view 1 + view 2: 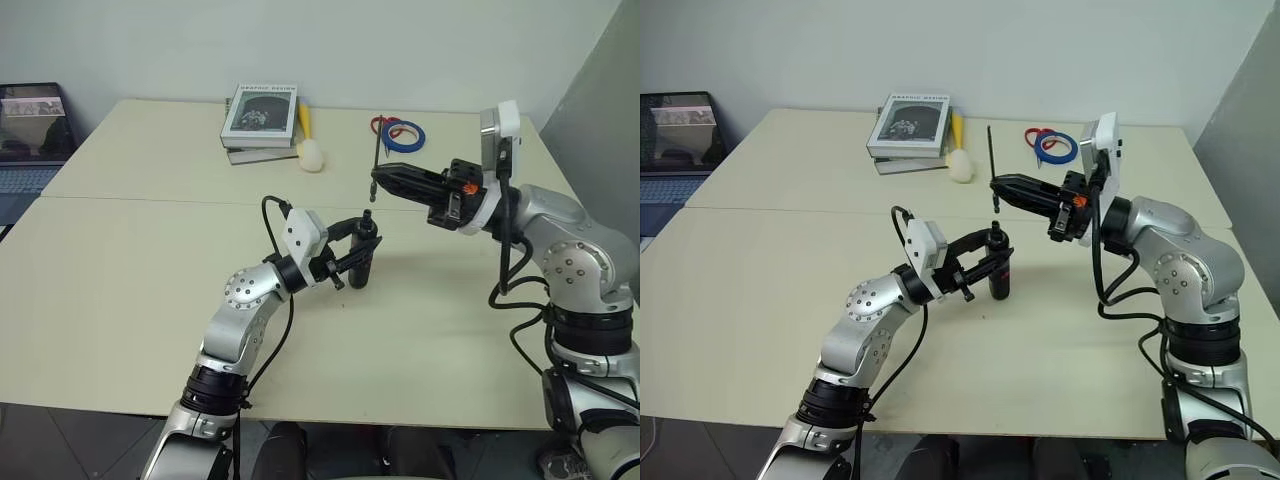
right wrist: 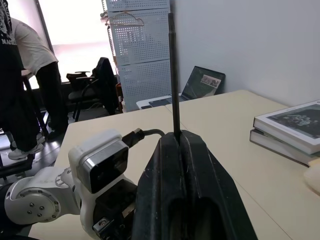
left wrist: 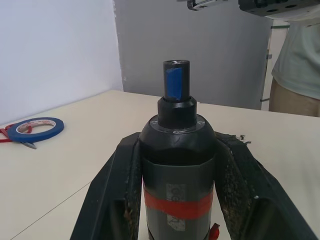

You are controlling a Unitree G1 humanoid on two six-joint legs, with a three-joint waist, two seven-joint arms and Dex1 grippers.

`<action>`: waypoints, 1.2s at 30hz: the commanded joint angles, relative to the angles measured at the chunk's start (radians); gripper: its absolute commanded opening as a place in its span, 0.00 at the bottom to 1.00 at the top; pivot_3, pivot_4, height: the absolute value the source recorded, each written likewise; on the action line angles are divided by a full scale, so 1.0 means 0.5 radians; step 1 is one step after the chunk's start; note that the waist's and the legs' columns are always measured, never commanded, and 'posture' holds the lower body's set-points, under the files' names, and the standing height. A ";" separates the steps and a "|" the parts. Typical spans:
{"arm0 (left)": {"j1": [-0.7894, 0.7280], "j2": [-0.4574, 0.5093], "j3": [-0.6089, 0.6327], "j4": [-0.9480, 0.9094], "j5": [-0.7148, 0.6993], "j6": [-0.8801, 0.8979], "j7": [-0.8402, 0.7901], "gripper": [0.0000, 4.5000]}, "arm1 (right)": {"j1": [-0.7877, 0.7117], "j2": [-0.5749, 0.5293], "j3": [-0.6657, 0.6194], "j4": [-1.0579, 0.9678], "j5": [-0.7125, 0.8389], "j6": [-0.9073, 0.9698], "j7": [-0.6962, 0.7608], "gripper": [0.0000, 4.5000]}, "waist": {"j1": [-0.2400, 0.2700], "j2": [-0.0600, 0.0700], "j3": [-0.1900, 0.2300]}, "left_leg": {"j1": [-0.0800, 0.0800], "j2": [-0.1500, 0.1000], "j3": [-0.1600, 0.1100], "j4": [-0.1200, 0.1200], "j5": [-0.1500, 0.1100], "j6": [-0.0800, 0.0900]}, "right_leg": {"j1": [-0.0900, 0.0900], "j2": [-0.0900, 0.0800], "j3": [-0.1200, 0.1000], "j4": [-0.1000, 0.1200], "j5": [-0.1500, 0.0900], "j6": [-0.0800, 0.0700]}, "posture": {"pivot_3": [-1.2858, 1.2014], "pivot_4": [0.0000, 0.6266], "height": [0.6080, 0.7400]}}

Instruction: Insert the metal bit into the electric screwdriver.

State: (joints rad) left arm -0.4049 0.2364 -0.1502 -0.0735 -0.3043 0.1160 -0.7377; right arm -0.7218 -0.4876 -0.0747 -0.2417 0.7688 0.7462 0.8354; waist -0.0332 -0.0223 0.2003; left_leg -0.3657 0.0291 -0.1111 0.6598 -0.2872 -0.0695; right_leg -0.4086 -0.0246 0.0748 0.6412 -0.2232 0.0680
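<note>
The left end effector (image 1: 362, 250) is clamped on the electric screwdriver (image 1: 364, 256), which stands upright with its base on or just above the cream bench (image 1: 120, 300) – which of the two cannot be told; the left wrist view shows its two black fingers (image 3: 112, 195) pressed against either side of the black barrel, with the red band between them, with the open socket at the top facing upward. The right end effector (image 1: 376, 181) is closed on the metal bit (image 1: 377, 155), gripping it near its lower end so that the thin dark rod rises nearly vertical above the pinched fingertips, with a short stub showing beneath them. That bit hangs above the screwdriver's top and a little to the far side of it – near, but clearly apart, with open air between the stub and the socket. Counted up, there is one screwdriver and one bit, and two end effectors, each holding one of them. At the far edge of the bench lie two stacked books (image 1: 259, 120), with a yellow-handled tool with a pale rounded head (image 1: 311, 147) just beside them. Farther right are one roll of blue tape (image 1: 404, 134) and one pair of red-handled scissors (image 1: 381, 125) touching it. One open laptop (image 1: 33, 135) sits beyond the bench's left corner. Part of a person (image 3: 297, 65) in a pale shirt stands past the bench in the left wrist view.
</note>
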 commanded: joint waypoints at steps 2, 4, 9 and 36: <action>-0.021 0.007 0.014 -0.007 0.013 -0.026 0.004 0.37 | -0.024 0.023 -0.001 -0.040 0.007 -0.073 0.013 0.00 | 0.000 0.000 0.000 | 0.000 0.000 0.000 0.000 0.000 0.000 | 0.000 0.000 0.000 0.000 0.000 0.000 | 0.52 0.24 1.00; -0.022 0.007 0.014 -0.008 0.012 -0.023 0.005 0.37 | -0.010 0.039 0.007 -0.021 -0.013 -0.102 0.013 0.00 | -0.001 0.000 0.000 | 0.000 0.000 0.000 0.000 0.000 0.000 | 0.000 0.000 0.000 0.000 0.000 0.000 | 0.52 0.24 1.00; -0.028 0.007 0.010 -0.009 0.012 -0.018 0.005 0.37 | 0.026 0.053 0.034 0.003 -0.052 -0.160 0.018 0.00 | -0.001 0.000 0.000 | 0.000 0.000 0.000 0.000 0.000 0.000 | 0.000 0.000 0.000 0.000 0.000 0.000 | 0.52 0.24 1.00; -0.052 0.017 0.010 -0.011 0.018 -0.002 0.005 0.37 | 0.032 0.055 0.069 0.011 -0.103 -0.143 0.025 0.00 | -0.003 0.000 0.000 | 0.000 0.000 0.000 0.000 0.000 0.000 | -0.001 0.000 0.000 -0.001 0.000 0.000 | 0.52 0.24 1.00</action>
State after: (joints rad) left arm -0.4134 0.2378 -0.1506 -0.0683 -0.3054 0.1208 -0.7376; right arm -0.6977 -0.4571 -0.0319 -0.2007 0.7007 0.6815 0.8454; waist -0.0346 -0.0222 0.2003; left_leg -0.3658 0.0293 -0.1111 0.6595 -0.2872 -0.0695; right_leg -0.4089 -0.0245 0.0748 0.6409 -0.2234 0.0679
